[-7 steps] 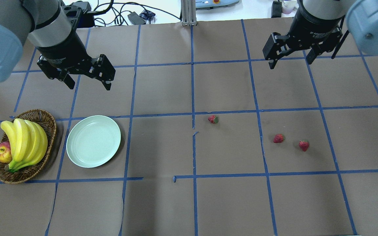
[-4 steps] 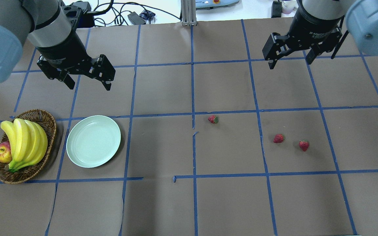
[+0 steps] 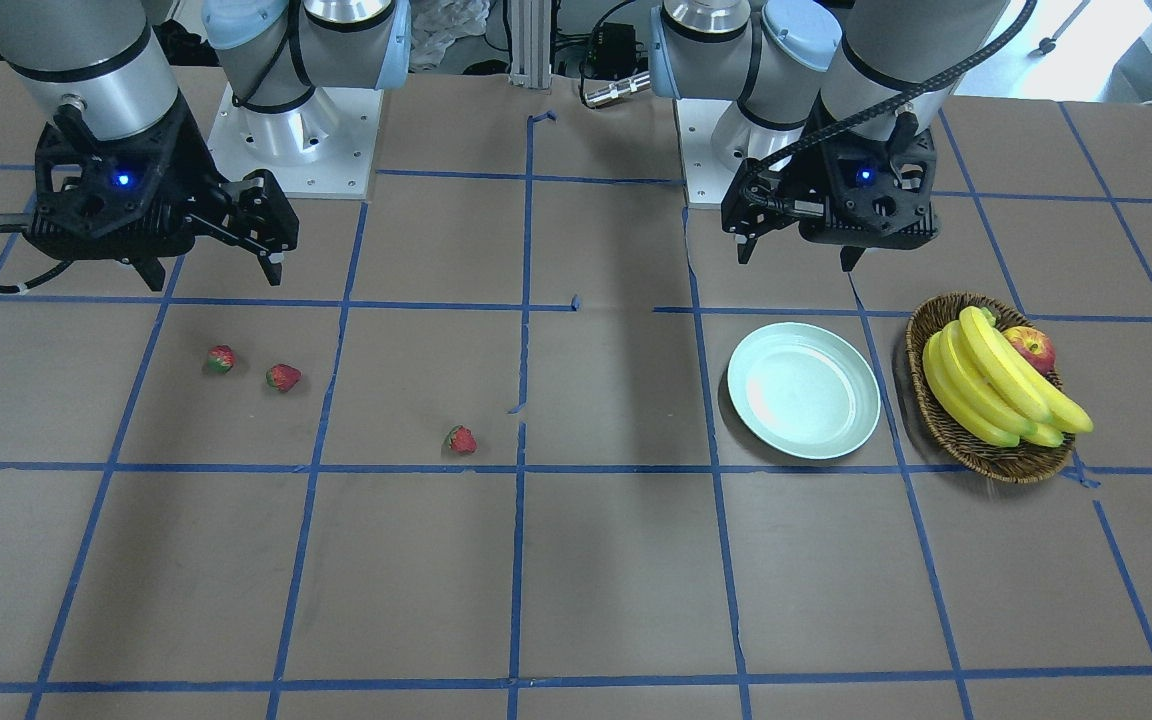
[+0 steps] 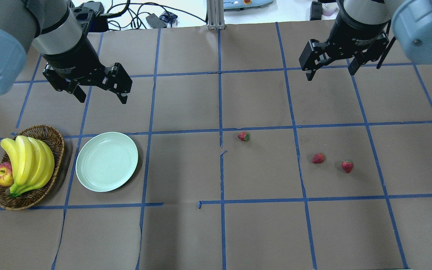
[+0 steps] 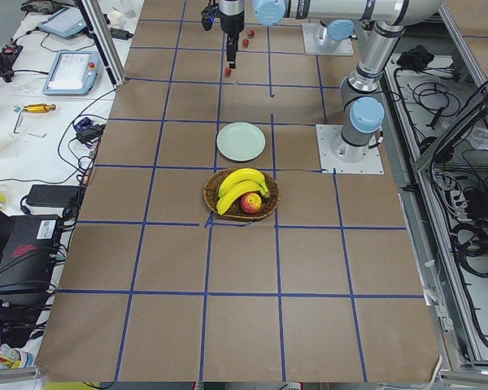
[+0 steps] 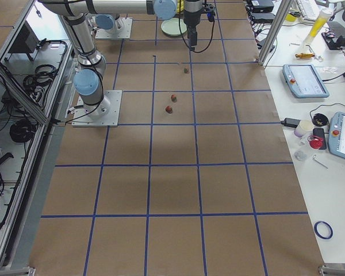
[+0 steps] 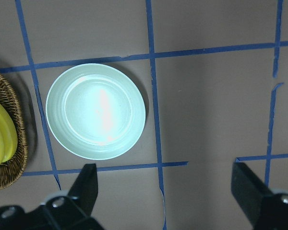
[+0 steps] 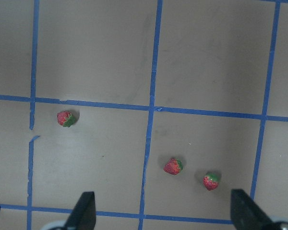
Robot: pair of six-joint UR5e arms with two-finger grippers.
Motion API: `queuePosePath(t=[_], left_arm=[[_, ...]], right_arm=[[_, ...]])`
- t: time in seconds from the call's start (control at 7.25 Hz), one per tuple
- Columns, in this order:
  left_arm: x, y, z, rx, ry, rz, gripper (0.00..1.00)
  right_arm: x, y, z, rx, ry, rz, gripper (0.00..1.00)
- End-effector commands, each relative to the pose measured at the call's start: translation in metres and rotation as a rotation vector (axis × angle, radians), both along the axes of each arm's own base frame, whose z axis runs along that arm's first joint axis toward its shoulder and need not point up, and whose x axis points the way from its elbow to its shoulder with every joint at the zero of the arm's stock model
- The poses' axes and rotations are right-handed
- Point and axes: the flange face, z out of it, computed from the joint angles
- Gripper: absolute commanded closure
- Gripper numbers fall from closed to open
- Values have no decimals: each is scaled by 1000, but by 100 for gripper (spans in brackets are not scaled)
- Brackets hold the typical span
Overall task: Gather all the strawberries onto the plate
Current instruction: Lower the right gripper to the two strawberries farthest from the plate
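Right gripper [image 4: 330, 74] has shifted slightly; left gripper [image 4: 102, 99] is unmoved. Both hang wide open, empty. All three strawberries [image 4: 318, 158] lie on the table [image 4: 186, 232], well apart from the bare plate [image 4: 107, 161]. Nothing is collected yet.

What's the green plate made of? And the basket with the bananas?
The plate looks like glossy plastic or glazed ceramic, I cannot tell which: light gleams off its pale-green face. The basket looks like brown wicker, matte: woven strands show along its rim.
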Motion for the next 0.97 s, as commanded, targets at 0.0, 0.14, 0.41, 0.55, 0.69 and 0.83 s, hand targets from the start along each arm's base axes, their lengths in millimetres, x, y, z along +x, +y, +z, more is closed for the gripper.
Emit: queuePosePath(t=[0.0,0.14,0.41,0.55,0.69,0.83], left_arm=[[0,0,-2,3,-2,-1,0],[0,0,-3,6,-2,-1,0],[0,1,-7,14,-2,-1,0],[0,1,-7,14,-2,-1,0],[0,0,-8,15,-1,-1,0],[0,0,-8,15,-1,-1,0]], right_arm=[[-17,-11,-42,63,-2,-16,0],[-39,-18,-57,47,0,-27,0],[-88,-7,-103,132,-17,31,2],[-95,5,-132,174,-28,61,4],[-98,14,-164,154,-15,89,4],[-112,35,-207,142,-12,110,4]])
